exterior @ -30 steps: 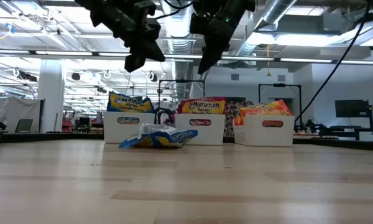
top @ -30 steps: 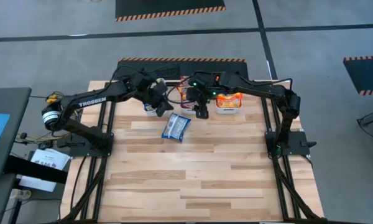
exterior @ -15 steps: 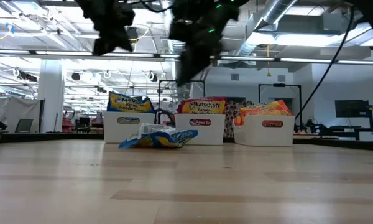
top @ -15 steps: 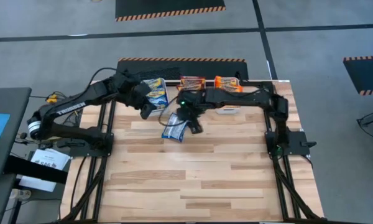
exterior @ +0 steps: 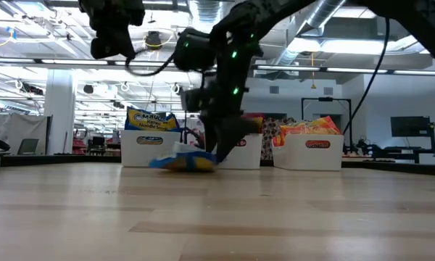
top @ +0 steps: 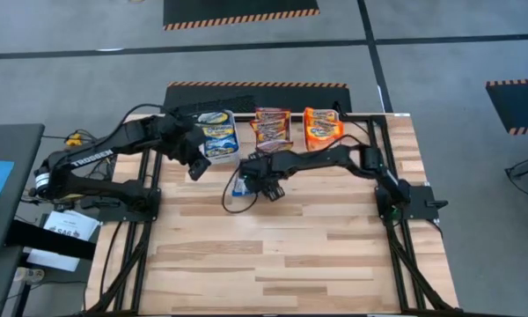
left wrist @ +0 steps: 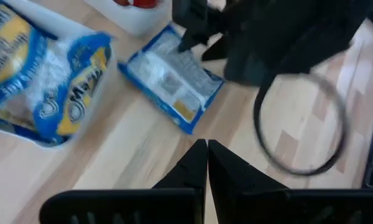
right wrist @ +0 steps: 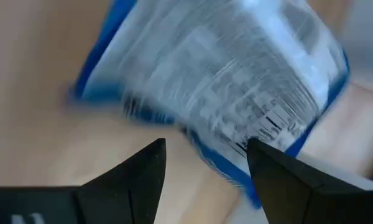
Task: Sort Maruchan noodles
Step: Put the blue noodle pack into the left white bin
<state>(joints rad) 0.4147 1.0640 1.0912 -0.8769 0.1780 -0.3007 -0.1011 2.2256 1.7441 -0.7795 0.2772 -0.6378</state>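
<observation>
a light wooden table of butcher-block planks carries everything. three white bins stand in a row along its far edge: the left bin holds blue packets, the middle bin maroon packets, the right bin orange packets. one loose blue packet lies flat on the wood just in front of the left and middle bins, printed back upward. the near half of the table shows only bare planks.

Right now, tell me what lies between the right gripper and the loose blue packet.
Nothing. In the right wrist view, the open right gripper faces the blue packet directly, with bare table and parts of the white bins beside it.
</observation>
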